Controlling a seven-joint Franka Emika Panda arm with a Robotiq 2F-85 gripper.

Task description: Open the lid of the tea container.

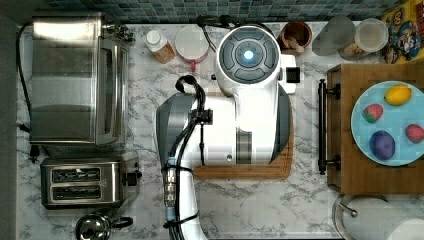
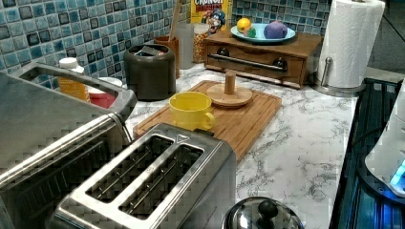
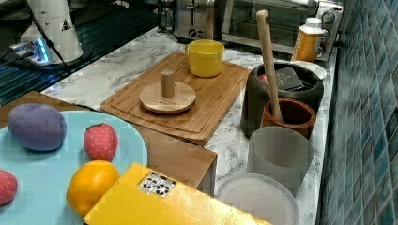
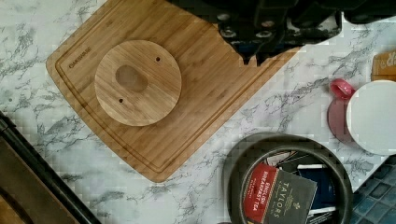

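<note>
We see the tea container [image 4: 288,183] on the marble just off the cutting board [image 4: 205,93], already open, tea packets showing. Its wooden lid [image 4: 137,82] rests flat on the board. Our gripper [image 4: 256,58] hangs above the board's edge between them; its fingers are almost fully closed.

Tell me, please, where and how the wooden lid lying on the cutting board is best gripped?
Grip the upright knob at the centre of the wooden lid, coming straight down from above. The disc lies flat on the cutting board, leaving little edge to catch, while the peg stands clear with free space on all sides.
</note>
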